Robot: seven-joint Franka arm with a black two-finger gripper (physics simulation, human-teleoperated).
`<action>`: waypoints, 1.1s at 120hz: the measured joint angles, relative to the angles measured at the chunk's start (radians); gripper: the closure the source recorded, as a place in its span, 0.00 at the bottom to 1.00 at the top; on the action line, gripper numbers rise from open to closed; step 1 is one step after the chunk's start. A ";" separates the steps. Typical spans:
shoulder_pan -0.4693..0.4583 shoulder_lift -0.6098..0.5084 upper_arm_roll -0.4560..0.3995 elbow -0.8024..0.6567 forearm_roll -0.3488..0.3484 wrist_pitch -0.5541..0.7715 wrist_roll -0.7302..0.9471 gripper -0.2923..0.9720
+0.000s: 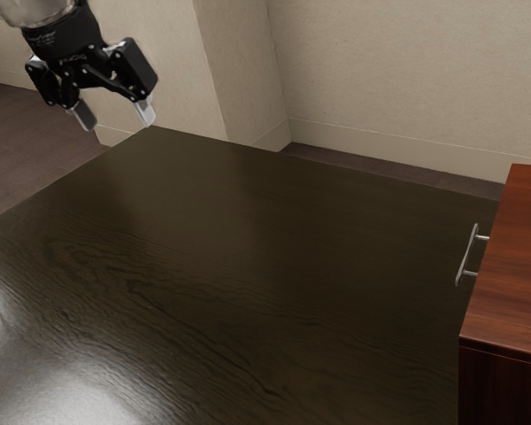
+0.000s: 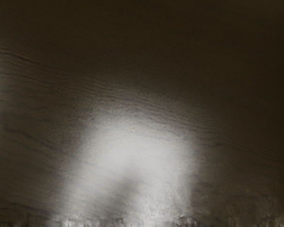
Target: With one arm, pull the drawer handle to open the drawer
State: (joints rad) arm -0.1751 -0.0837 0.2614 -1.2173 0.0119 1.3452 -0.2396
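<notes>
A dark, wood-grained table (image 1: 203,266) spreads across the scene, its surface bare and glossy, with a pale sheen toward its near corner at the exterior view's left. Beyond the table's far edge rise cream walls (image 1: 407,71) with a pale skirting board, above a strip of brown floor (image 1: 26,150). In the wrist view, the same table (image 2: 142,56) lies under the hand, its grain running across a bright patch of glare (image 2: 132,161).

A reddish-brown cabinet (image 1: 513,266) stands at the table's edge on the exterior view's right, its top higher than the tabletop. Whether it rests on the table or beside it cannot be told.

The black gripper (image 1: 115,115) hangs high above the table's far corner at the exterior view's left, well apart from the cabinet. Its fingers (image 1: 145,112) are spread wide, with nothing between them.

The drawer handle (image 1: 467,255), a slim grey bar on short posts, juts from the cabinet's front over the table's surface, untouched. The drawer front is seen edge-on.
</notes>
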 joint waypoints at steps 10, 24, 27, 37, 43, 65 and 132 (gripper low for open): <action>-0.028 -0.220 -0.096 -0.275 0.006 0.054 -0.003 0.23; -0.088 -0.458 -0.217 -0.594 0.017 0.099 -0.006 0.23; -0.113 -0.503 -0.239 -0.661 0.021 0.106 -0.006 0.23; -0.143 -0.604 -0.281 -0.820 0.032 0.120 -0.013 0.23; -0.085 -0.599 -0.293 -0.854 0.032 0.130 -0.020 0.23; 0.572 -0.505 -0.713 -0.790 -0.231 0.270 -0.039 0.23; 0.728 -0.099 -0.931 -0.599 -0.558 0.595 -0.073 0.23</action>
State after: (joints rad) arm 0.5526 -0.1830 -0.6696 -1.8159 -0.5458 1.9403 -0.3131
